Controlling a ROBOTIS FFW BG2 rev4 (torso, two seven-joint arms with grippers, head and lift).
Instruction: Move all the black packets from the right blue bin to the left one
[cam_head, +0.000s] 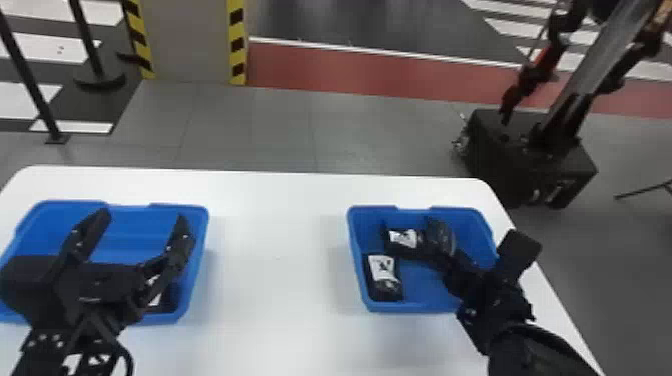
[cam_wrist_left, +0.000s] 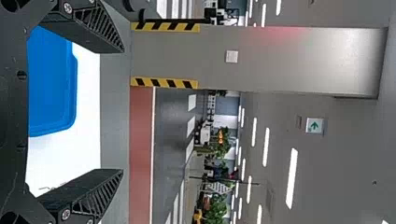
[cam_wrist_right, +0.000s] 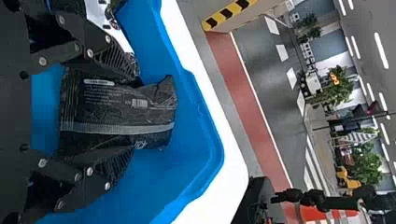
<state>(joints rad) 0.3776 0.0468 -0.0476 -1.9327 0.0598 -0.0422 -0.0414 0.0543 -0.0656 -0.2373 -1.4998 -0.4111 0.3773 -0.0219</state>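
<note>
1. Your right gripper (cam_head: 446, 250) is at the right of the head view, reaching down inside the right blue bin (cam_head: 425, 307). In the right wrist view its fingers are closing around opposite sides of a black packet (cam_wrist_right: 119, 105), but you don't have that one clasped between them yet.
2. In the head view, that packet sits toward the upper part of the right bin, just beside a white-labelled packet (cam_head: 402, 238); you can't tell whether those two touch.
3. A second white-labelled packet (cam_head: 383, 275) lies in the same bin, along its left wall, below the other labelled one in the head view and clear of your right gripper's fingertips.
4. Your left gripper (cam_head: 143, 219) is over the left blue bin (cam_head: 202, 250), at the left of the head view, with its fingers spread wide.
5. One more packet (cam_head: 167, 298) lies in the left bin's lower right corner in the head view, partly hidden behind your left gripper.
6. Both bins are on the white table (cam_head: 277, 260).
</note>
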